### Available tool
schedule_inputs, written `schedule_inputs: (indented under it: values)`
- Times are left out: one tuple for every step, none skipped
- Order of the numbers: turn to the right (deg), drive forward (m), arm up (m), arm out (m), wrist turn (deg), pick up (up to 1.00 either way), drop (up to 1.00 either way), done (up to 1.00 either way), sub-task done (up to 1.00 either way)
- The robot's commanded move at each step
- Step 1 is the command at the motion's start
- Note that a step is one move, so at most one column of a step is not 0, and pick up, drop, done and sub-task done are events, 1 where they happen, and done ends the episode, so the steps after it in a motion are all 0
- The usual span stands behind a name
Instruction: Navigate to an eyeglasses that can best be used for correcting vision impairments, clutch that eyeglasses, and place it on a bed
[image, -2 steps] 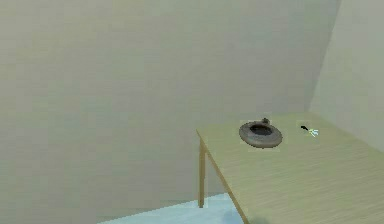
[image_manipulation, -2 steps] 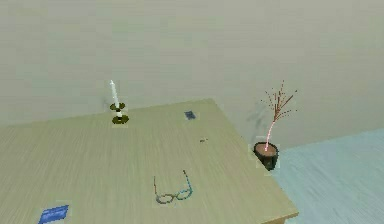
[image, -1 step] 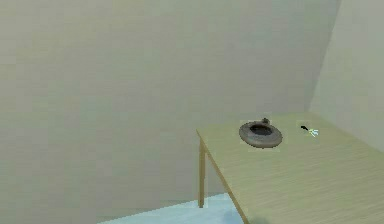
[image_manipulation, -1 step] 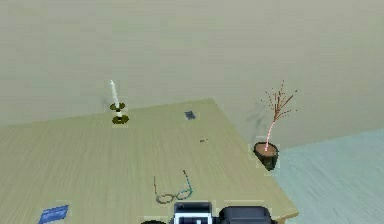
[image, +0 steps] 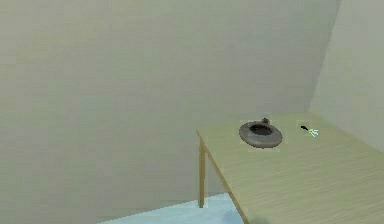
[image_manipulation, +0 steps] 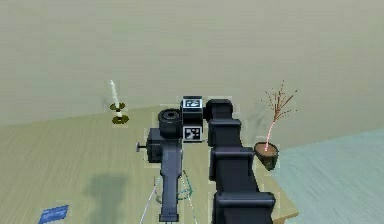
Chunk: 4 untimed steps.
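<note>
Forward view: I see a tiny speck (image: 310, 130) just beside a grey dish (image: 262, 133) on the table (image: 300, 180), too small to call eyeglasses. Arm side view: gripper (image_manipulation: 168, 205) against a tabletop (image_manipulation: 60, 160), no clue if it's holding anything.

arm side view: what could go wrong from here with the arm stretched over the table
1. The arm lies close beside the potted plant at the edge of the table; a turn could knock it off.
2. The candle stands farther out than the claw; reaching further might topple it.
3. The forward view's small dark thing by the grey dish is too small to confirm as eyeglasses.
</note>
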Motion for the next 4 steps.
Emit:
schedule_inputs:
  values:
    - [0.0,0.00,0.00,0.00,45.0,0.00,0.00,0.00,0.00]
    - [0.0,0.00,0.00,0.00,45.0,0.00,0.00,0.00,0.00]
    - [0.0,0.00,0.00,0.00,45.0,0.00,0.00,0.00,0.00]
    - [0.0,0.00,0.00,0.00,18.0,0.00,0.00,0.00,0.00]
